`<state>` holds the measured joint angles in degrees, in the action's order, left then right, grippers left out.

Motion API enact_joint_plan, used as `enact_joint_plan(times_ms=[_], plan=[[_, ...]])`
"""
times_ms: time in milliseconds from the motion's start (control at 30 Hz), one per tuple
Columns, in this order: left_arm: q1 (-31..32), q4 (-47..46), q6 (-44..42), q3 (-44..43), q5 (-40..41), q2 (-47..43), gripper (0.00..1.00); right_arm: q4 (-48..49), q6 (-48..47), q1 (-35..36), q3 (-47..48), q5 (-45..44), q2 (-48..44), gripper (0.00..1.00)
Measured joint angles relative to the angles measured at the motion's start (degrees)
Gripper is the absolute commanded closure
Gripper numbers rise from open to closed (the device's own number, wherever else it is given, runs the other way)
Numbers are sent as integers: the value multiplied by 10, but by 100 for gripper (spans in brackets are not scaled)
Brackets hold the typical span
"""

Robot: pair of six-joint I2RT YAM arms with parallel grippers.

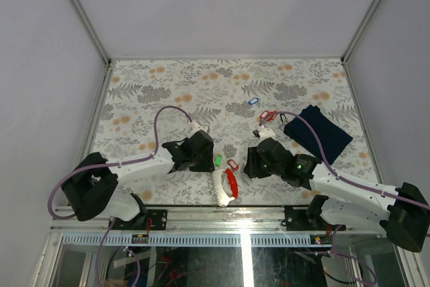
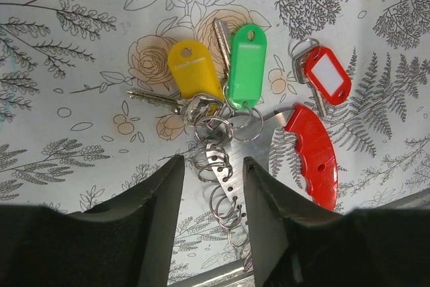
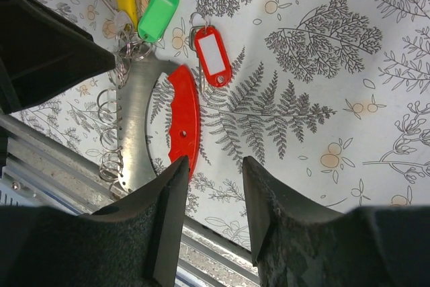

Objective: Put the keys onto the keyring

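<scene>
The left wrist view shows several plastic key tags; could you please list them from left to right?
Yellow oblong plastic key tag → green oblong plastic key tag → red plastic key tag with a white label.

Left gripper (image 2: pixel 212 166), jaws apart, straddles ring strip (image 2: pixel 233 189); yellow-tag key (image 2: pixel 193 70), green-tag key (image 2: pixel 245 65) at far end; red-tag key (image 2: pixel 327 75) apart, right.
</scene>
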<state>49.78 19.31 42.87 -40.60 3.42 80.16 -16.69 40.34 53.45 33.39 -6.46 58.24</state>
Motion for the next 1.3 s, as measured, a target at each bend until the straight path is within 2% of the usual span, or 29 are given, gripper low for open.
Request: enact_joint_plan(times_ms=[200,1133,1300], plan=[[0,-12,8,0,-8,7,69,8,1,0,0,6,0,57],[0,-23,16,11,-5,27,70,8,5,0,0,16,-16,57],[0,-32,14,14,-11,29,74,8,5,0,0,16,-19,57]])
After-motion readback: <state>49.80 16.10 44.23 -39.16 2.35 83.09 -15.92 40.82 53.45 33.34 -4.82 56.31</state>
